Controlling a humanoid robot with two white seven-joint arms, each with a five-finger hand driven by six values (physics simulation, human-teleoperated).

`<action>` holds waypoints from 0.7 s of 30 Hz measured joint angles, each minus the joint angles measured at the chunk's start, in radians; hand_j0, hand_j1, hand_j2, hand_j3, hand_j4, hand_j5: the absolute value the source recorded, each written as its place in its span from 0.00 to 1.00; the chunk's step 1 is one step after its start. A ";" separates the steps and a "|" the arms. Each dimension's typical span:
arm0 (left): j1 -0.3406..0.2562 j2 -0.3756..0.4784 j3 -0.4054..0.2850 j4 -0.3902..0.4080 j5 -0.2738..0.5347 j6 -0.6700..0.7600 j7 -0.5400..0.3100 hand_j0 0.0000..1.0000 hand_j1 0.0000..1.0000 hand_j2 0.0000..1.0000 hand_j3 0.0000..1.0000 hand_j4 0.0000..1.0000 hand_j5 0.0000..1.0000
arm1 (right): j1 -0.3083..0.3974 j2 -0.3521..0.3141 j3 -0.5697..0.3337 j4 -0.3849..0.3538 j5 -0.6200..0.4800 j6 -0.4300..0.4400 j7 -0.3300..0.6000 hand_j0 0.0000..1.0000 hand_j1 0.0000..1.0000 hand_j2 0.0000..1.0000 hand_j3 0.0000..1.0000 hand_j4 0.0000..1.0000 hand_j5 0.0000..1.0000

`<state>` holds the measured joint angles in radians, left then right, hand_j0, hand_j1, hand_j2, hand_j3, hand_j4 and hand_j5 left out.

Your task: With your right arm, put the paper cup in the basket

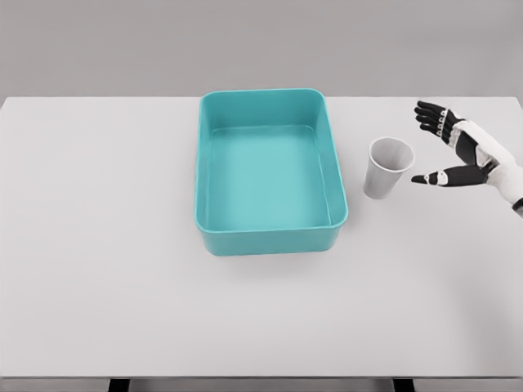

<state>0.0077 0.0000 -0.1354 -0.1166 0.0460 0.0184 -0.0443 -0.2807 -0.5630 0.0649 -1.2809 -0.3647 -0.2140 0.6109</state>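
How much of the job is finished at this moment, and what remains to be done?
Nothing looks finished: the teal basket holds nothing, and the paper cup stands upright on the table, right of the basket. In hand: the right hand is beside the cup, fingers spread, not touching it. Left: grasp the cup, lift it, and carry it left into the basket.

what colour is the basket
Teal, or turquoise: the basket shows plainly in the head view.

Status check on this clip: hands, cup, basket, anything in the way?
Right hand open, just right of the paper cup, not touching. Cup upright on table, beside the teal basket. Basket empty. Nothing between them. Left arm out of view.
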 measured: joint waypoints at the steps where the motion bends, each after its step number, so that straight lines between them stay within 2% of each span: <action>1: 0.000 0.000 0.000 0.000 0.000 0.000 0.000 1.00 1.00 1.00 1.00 1.00 1.00 | 0.000 0.013 0.000 0.007 -0.002 0.001 0.000 1.00 1.00 1.00 1.00 1.00 1.00; 8: 0.000 0.000 0.000 0.000 0.000 0.000 0.000 1.00 1.00 1.00 1.00 1.00 1.00 | -0.005 0.076 -0.009 0.074 -0.018 0.001 0.000 1.00 1.00 1.00 1.00 1.00 1.00; 21: 0.000 0.000 0.000 0.000 0.000 0.000 0.000 1.00 1.00 1.00 1.00 1.00 1.00 | 0.005 0.087 0.010 0.077 -0.021 0.001 0.000 1.00 1.00 1.00 1.00 1.00 1.00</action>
<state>0.0077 0.0000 -0.1355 -0.1166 0.0459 0.0184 -0.0443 -0.2761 -0.4759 0.0747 -1.2040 -0.3862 -0.2128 0.6109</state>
